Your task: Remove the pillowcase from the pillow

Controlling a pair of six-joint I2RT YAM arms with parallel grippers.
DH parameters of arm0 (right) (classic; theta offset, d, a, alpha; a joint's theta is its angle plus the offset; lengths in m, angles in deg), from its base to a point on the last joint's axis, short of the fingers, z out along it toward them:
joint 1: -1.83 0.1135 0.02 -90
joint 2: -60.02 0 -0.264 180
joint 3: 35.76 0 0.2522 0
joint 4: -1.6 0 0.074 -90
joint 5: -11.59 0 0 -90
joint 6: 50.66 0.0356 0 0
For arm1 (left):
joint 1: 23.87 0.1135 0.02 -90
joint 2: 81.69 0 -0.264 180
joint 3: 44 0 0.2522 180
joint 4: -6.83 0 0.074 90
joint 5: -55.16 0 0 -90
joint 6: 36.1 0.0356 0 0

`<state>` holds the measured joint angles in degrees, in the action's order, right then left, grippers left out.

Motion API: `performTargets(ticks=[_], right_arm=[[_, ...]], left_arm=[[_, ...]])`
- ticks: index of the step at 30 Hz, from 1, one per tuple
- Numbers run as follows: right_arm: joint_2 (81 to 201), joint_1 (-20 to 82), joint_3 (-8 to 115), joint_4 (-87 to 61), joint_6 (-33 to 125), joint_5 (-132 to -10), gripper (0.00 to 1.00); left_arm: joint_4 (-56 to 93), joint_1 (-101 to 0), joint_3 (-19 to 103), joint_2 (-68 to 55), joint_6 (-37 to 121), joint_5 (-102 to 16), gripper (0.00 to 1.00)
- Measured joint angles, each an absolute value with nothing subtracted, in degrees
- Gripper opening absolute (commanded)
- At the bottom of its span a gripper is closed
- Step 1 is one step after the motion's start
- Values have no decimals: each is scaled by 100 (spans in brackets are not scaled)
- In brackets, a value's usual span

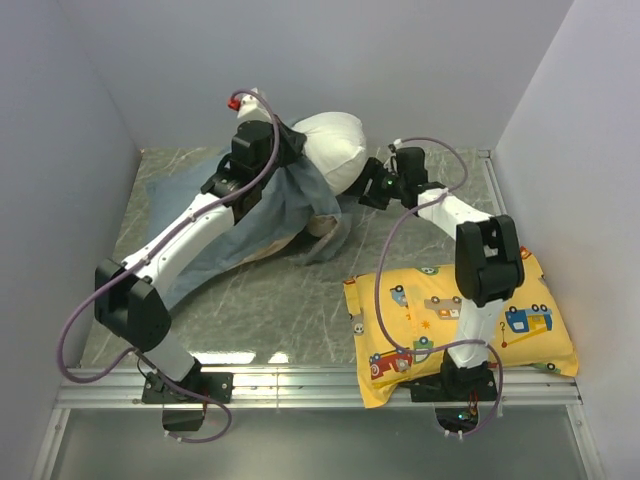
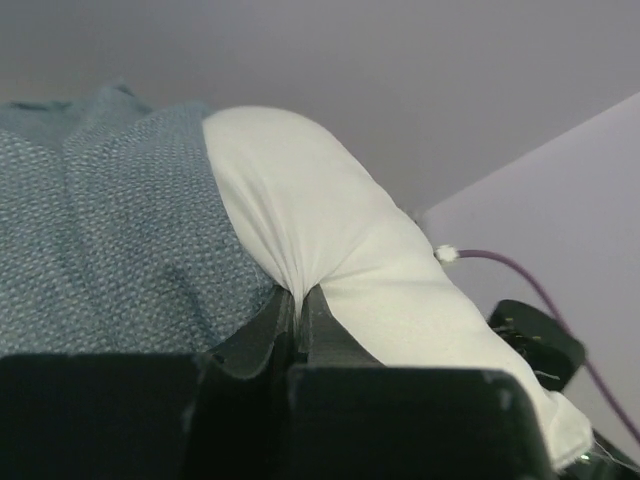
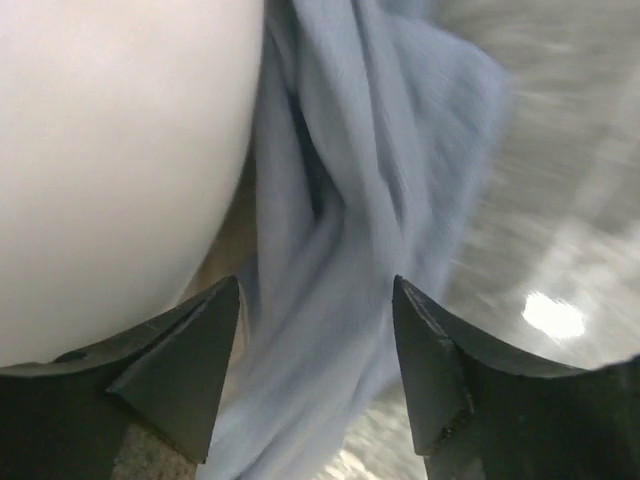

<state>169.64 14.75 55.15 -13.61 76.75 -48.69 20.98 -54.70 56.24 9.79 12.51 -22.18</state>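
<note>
The white pillow (image 1: pixel 335 142) is lifted at the back middle, its upper end bare. The blue-grey pillowcase (image 1: pixel 262 222) hangs from its lower part and trails down to the left on the table. My left gripper (image 1: pixel 287 140) is shut on a pinch of the pillow's white cloth (image 2: pixel 298 285), with the pillowcase (image 2: pixel 110 240) just to its left. My right gripper (image 1: pixel 366 190) is open at the pillow's right side. In the right wrist view its jaws stand wide apart around a hanging fold of the pillowcase (image 3: pixel 330 230), with the pillow (image 3: pixel 110 150) to the left.
A yellow cloth with cartoon vehicles (image 1: pixel 530 320) lies at the front right, under my right arm. Grey walls close in the left, back and right. A metal rail (image 1: pixel 300 380) runs along the table's near edge.
</note>
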Motion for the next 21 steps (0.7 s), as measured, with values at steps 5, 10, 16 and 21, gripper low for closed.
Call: performTargets(ticks=[5, 10, 16, 21], right_arm=[[15860, 1305, 5019, -1855, 7541, -5899, 73], [14444, 1156, 4418, -1916, 7502, -6635, 81], [13753, 1368, 4311, -1818, 7130, -6841, 87], [14650, 1755, 4732, -1848, 6744, -6808, 88]], left_arm=[[2078, -5481, 5626, 1239, 1253, -2642, 0], [1824, -5502, 5504, 1587, 1185, -3400, 0], [1405, -5798, 4776, 1709, 1050, -4010, 5], [1448, -6106, 4671, 1845, 1050, -4148, 49]])
